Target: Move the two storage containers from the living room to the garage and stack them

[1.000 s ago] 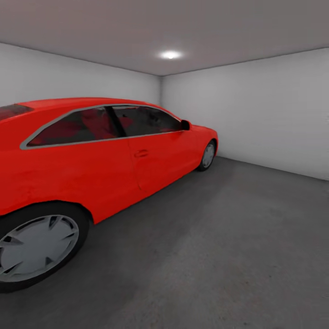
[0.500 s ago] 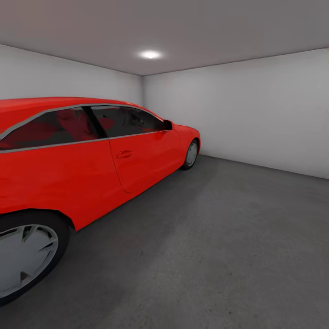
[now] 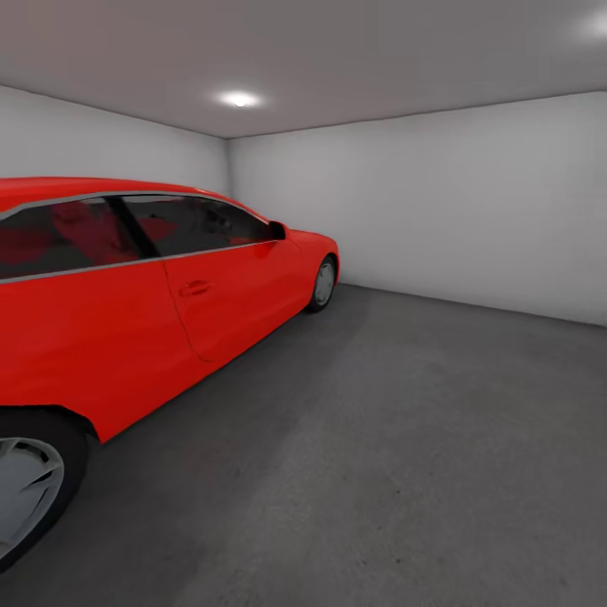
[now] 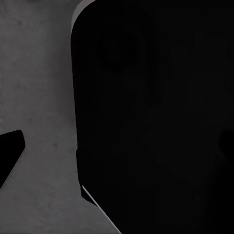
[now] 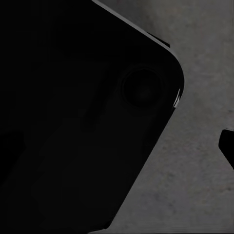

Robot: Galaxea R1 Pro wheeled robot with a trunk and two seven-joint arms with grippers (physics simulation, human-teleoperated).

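In the garage, base in transit, no bins in sight.
Red car [image 3: 152, 287] parked at left beside bare concrete floor [image 3: 405, 438], white wall [image 3: 455, 211] at right; likely scanning for a drop spot. Containers' whereabouts unknown; cannot tell either gripper's state.

You are looking into a garage with a dark grey concrete floor [image 3: 405, 455] that takes up the lower right of the frame. A red car [image 3: 126, 295] fills the left side, its front wheel [image 3: 324, 282] near the far corner and part of a rear wheel [image 3: 25, 489] at the lower left. Plain white walls [image 3: 438, 219] meet at a corner in the upper left of centre. Your ceiling light [image 3: 239, 99] glows at the upper left; a second glow [image 3: 594, 25] sits at the upper right corner.
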